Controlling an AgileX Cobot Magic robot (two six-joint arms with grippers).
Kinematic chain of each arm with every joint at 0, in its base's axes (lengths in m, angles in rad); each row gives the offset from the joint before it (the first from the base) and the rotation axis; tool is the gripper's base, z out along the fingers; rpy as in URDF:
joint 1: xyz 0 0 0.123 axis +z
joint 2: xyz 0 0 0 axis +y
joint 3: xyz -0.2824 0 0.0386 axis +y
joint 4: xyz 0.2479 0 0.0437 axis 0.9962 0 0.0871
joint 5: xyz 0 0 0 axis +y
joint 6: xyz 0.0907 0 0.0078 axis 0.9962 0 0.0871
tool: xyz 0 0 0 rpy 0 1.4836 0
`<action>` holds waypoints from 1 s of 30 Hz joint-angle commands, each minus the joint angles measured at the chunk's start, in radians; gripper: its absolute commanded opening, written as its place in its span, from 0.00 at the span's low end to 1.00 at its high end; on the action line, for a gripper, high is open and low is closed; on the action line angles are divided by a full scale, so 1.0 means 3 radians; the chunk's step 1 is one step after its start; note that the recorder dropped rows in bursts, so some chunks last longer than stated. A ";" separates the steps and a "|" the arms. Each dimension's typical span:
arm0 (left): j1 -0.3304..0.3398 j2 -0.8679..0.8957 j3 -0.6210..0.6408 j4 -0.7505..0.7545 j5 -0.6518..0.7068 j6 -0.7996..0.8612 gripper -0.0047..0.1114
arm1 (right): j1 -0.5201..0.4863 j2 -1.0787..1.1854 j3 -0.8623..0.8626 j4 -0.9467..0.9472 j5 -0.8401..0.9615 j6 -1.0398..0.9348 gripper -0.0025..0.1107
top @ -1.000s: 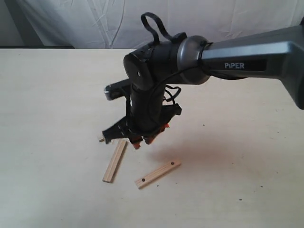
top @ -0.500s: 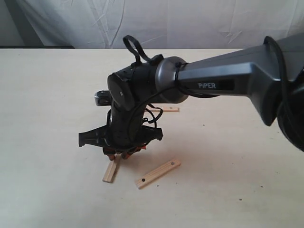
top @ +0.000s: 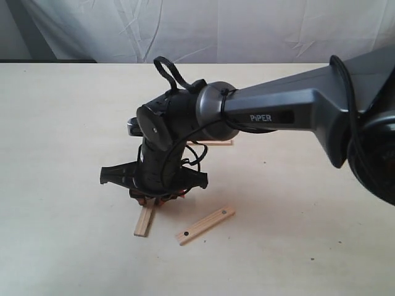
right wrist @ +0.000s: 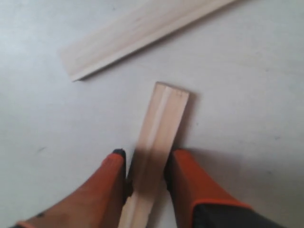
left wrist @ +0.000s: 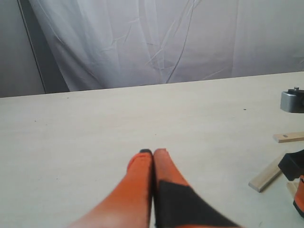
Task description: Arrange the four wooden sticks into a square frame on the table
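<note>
My right gripper (top: 157,198) is down at the table (top: 62,154), with its orange fingers (right wrist: 190,185) open on both sides of a pale wooden stick (right wrist: 159,137). That stick's free end (top: 144,225) pokes out below the gripper. A second stick (top: 205,226) with dark end holes lies just to the right. A third stick (top: 216,142) shows partly behind the arm. Another stick (right wrist: 142,28) lies close ahead of the one between the open fingers. No square frame shows. My left gripper (left wrist: 153,153) is shut and empty, over bare table.
The right arm (top: 284,114) reaches in from the right edge across the table's middle. White cloth (top: 216,24) hangs behind the far edge. In the left wrist view, two sticks (left wrist: 267,175) (left wrist: 289,137) lie beside the right gripper's black body (left wrist: 293,164).
The right gripper swung left and dropped from above the sticks down onto the left stick, and its fingers now flank it. The sticks have not moved.
</note>
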 commanded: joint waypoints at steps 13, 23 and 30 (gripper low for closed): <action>0.0002 -0.0014 0.0012 0.0007 -0.0039 -0.0005 0.04 | -0.0162 -0.0128 -0.0002 -0.0577 0.0435 0.0013 0.06; 0.0002 -0.0014 0.0012 0.0007 -0.0039 -0.0005 0.04 | -0.0825 -0.0448 -0.0002 -0.0602 0.0511 -0.0367 0.07; 0.0002 -0.0014 0.0012 0.0007 -0.0039 -0.0005 0.04 | -0.0896 -0.0374 -0.0002 -0.0353 0.0496 -0.0638 0.07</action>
